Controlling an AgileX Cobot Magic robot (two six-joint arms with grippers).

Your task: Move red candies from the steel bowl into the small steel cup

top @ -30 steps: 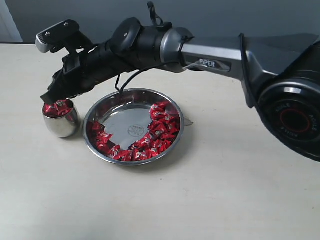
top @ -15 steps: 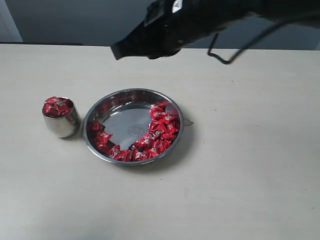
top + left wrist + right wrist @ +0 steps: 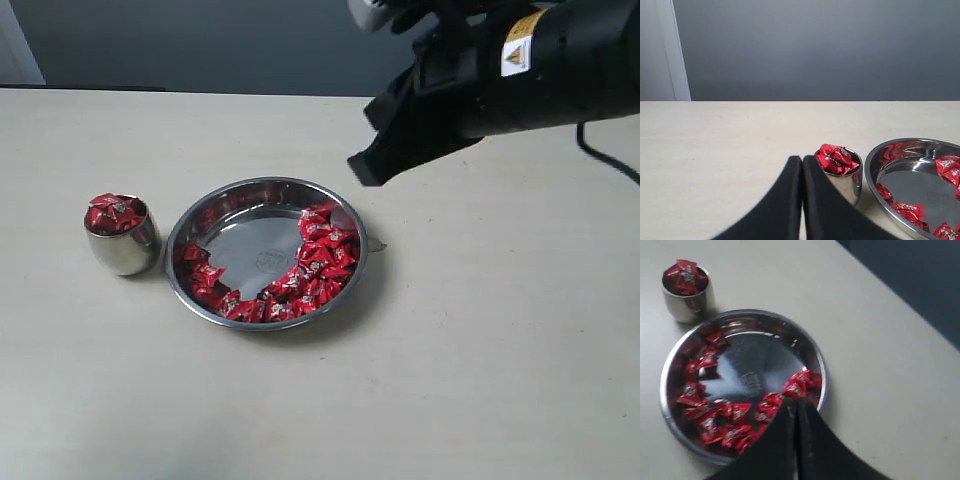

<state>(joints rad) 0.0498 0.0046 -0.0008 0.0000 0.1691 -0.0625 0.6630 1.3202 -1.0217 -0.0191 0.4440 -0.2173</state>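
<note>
The steel bowl (image 3: pixel 250 252) sits mid-table with red candies (image 3: pixel 322 256) ringing its near and right sides. To its left stands the small steel cup (image 3: pixel 122 250), heaped with red candies (image 3: pixel 115 213). My right gripper (image 3: pixel 364 170) hangs shut and empty above the bowl's far right rim; in the right wrist view its tips (image 3: pixel 796 403) lie over the bowl (image 3: pixel 765 357), with the cup (image 3: pixel 687 307) beyond. My left gripper (image 3: pixel 801 163) is shut, held well above the table. The bowl (image 3: pixel 912 180) lies beside the cup. The exterior view does not show the left arm.
The pale table (image 3: pixel 480 380) stretches bare to the right and front of the bowl. A dark wall (image 3: pixel 200 45) runs behind the table's far edge. The right arm's black body (image 3: pixel 500 80) fills the upper right of the exterior view.
My right gripper has left its place over the cup, swung up and to the right, and now hangs beyond the bowl's right side. The cup and bowl have not moved.
</note>
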